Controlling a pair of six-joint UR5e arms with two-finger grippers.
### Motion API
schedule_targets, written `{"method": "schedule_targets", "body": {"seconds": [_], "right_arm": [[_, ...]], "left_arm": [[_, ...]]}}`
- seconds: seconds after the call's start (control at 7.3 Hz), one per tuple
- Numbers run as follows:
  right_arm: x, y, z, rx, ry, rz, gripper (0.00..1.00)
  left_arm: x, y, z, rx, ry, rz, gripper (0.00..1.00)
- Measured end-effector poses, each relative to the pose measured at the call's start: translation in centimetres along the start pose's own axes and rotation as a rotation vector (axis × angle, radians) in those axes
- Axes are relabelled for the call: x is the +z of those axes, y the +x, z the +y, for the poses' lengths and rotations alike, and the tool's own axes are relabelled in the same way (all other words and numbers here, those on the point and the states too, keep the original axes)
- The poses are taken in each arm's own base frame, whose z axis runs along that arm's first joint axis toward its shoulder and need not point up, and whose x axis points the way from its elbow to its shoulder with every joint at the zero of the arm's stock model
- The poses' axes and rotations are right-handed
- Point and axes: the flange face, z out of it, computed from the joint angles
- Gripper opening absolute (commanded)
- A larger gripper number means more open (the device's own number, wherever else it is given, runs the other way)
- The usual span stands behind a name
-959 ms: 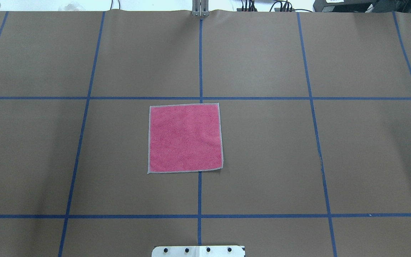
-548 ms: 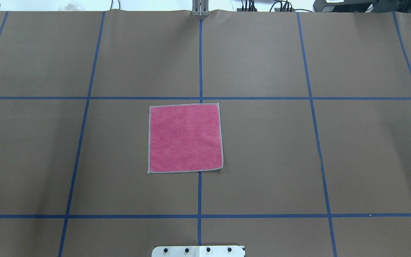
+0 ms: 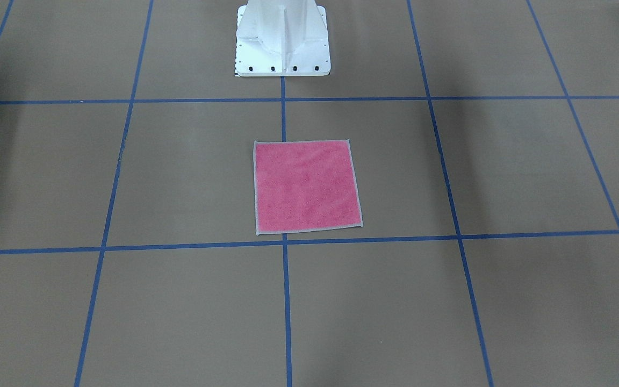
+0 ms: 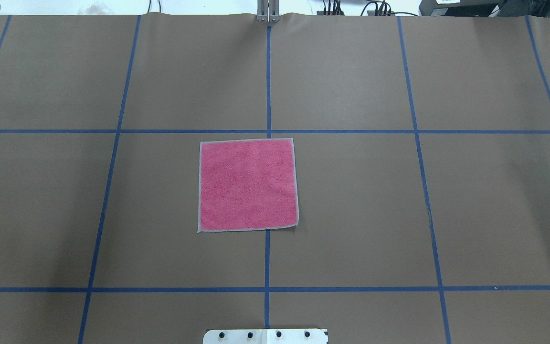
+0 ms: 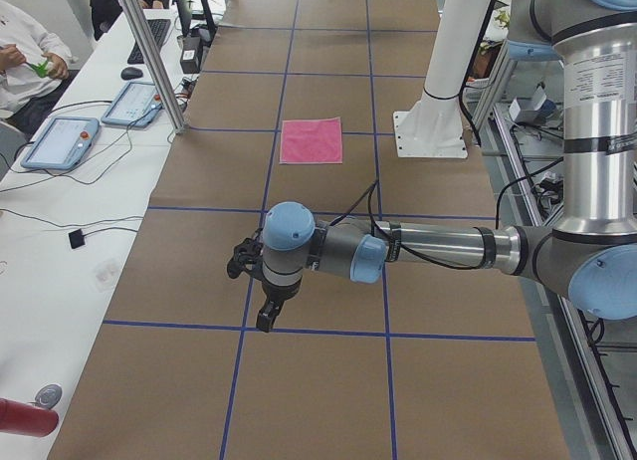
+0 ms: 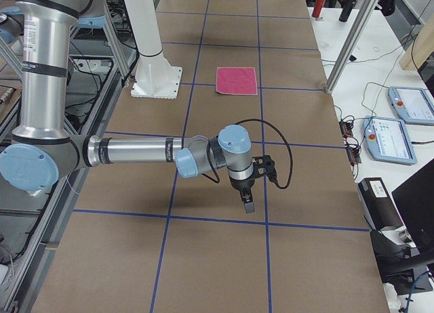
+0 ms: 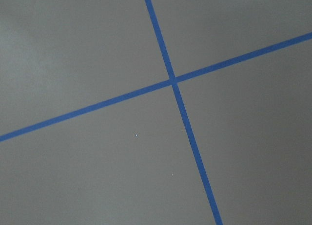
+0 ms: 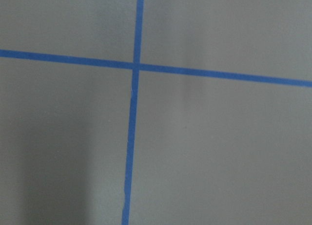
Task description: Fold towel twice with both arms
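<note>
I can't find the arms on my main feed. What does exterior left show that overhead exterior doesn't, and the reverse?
Only exterior left: the left arm stretched out over the table, its gripper well short of the towel; open or shut cannot be told. Only overhead exterior: the towel's whole square outline from above, lying across the centre tape line. Both: the towel flat, pink face up, unfolded, and the white base.

The brown table cover (image 4: 351, 215) is evenly lit from above with faint broad shadows; wrist views are rendered dim and soft.
</note>
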Motion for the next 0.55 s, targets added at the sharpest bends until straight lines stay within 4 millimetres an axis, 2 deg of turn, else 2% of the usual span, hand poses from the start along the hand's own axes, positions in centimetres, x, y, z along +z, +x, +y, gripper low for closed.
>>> {"method": "schedule_targets", "body": {"seconds": [0.27,0.55], "right_arm": [[-0.5,-0.8,-1.3,-0.032,0.041,-0.02,1.0],[-0.8,-1.3,-1.9,-0.052,0.058,-0.041,0.99]], "left_arm": [[-1.1,0.9,-2.7,0.086,0.093,0.003,1.0],[-1.7,1.9,-4.2,0.122,0.131,0.067,1.0]]}}
